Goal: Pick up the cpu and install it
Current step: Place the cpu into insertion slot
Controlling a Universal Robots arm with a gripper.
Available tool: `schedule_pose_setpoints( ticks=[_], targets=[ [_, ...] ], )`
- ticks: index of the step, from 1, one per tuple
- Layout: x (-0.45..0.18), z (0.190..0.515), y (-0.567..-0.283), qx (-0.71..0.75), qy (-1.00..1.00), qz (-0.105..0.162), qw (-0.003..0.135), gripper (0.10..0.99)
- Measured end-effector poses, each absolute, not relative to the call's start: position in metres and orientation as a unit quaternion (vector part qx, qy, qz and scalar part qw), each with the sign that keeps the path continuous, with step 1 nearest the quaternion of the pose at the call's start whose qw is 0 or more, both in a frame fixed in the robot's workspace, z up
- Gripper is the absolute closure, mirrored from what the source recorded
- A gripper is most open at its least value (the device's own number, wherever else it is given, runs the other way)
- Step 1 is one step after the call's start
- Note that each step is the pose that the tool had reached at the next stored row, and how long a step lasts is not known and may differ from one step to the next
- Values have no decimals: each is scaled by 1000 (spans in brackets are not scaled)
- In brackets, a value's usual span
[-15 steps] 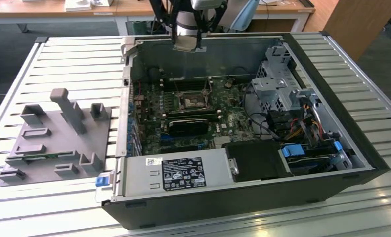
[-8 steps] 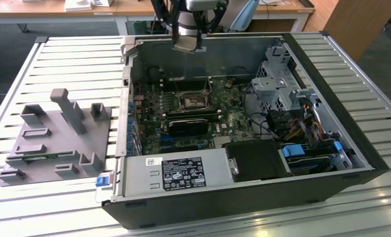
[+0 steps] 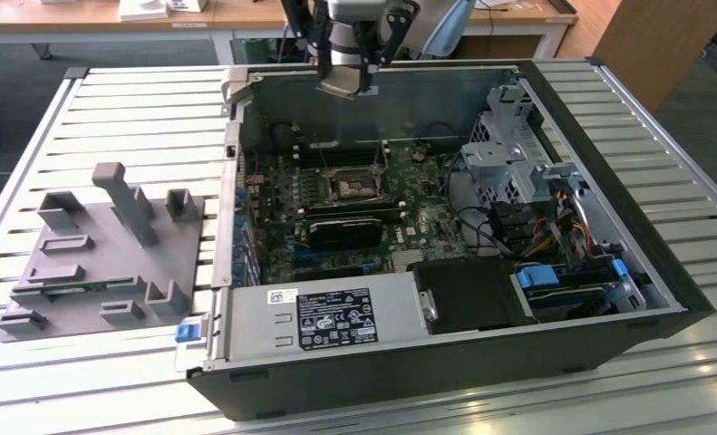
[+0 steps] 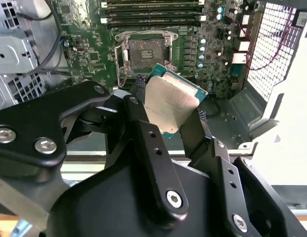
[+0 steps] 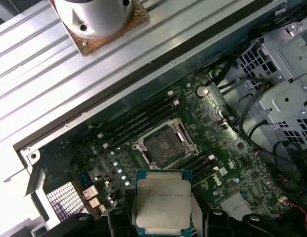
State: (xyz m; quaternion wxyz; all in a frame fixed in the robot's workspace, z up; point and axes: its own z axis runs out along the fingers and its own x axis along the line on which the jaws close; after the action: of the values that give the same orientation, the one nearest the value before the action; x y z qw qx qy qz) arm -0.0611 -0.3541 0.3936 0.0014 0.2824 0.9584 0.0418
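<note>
The black claw [image 4: 168, 118] is clamped on opposite edges of the cpu [image 4: 172, 98], a small flat square chip with a silver-grey metal top, held aloft over the open black computer case [image 3: 455, 362]. It looks light, stiff, slick-topped and fragile underneath, so the edges are the place to hold. Farther off, the silver-framed square socket [image 4: 146, 52] on the green motherboard [image 5: 212, 113] lies uncovered.

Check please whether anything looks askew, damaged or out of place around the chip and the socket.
Nothing looks damaged or spilled. The cpu is clamped in the gripper above the motherboard, and the socket lies open and empty. One point: in the first wrist view the cpu's edges appear turned against the socket's frame.
</note>
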Motion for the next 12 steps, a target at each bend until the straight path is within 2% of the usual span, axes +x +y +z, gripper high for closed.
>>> schedule_pose_setpoints(
  ticks=[12],
  targets=[
    [-61, 392, -353, 363, 931, 42, 5, 557]
  ],
)
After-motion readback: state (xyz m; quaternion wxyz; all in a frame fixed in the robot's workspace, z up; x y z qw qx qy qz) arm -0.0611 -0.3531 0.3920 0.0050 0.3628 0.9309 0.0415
